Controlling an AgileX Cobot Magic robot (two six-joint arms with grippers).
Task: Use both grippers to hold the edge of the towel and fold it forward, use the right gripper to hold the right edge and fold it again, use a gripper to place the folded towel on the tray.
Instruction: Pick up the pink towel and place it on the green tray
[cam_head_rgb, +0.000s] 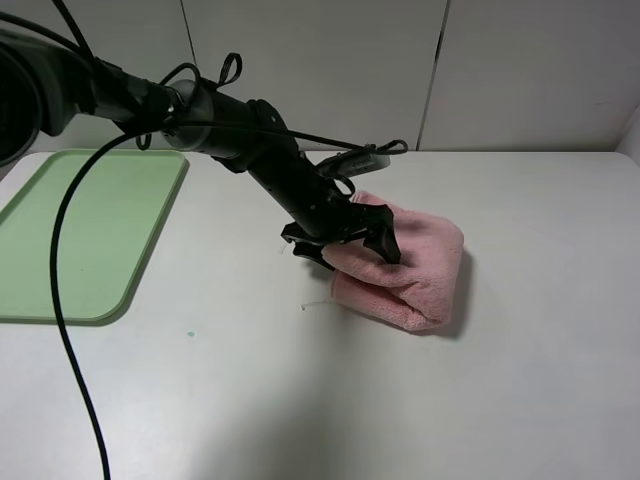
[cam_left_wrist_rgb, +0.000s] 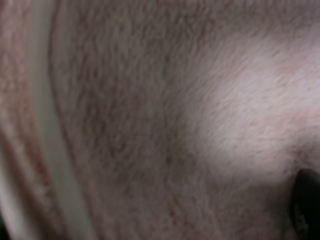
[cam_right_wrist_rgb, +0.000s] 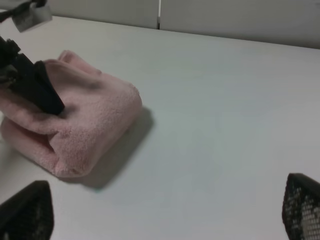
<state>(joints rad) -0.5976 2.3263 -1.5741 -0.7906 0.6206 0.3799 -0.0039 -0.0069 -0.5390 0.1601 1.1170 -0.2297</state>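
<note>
Left claw (cam_head_rgb: 352, 243), jaws spread astride folded towel (cam_head_rgb: 420, 270) on worktop (cam_head_rgb: 300, 400), not yet gripping; next: pinch, carry to tray (cam_head_rgb: 60, 250) at 9 o'clock.

a bare robot test bench in a lab

a plain white table (cam_head_rgb: 250, 400) stands against pale, unmarked wall panels (cam_head_rgb: 310, 70) with dark seams between them (no decoration or household clutter on either). a black robot arm (cam_head_rgb: 230, 135) trailing loose black cable (cam_head_rgb: 70, 330) reaches over the surface. the only props are a green tray (cam_head_rgb: 60, 240) and a pink towel (cam_head_rgb: 420, 265), laid out like trial items.
</note>
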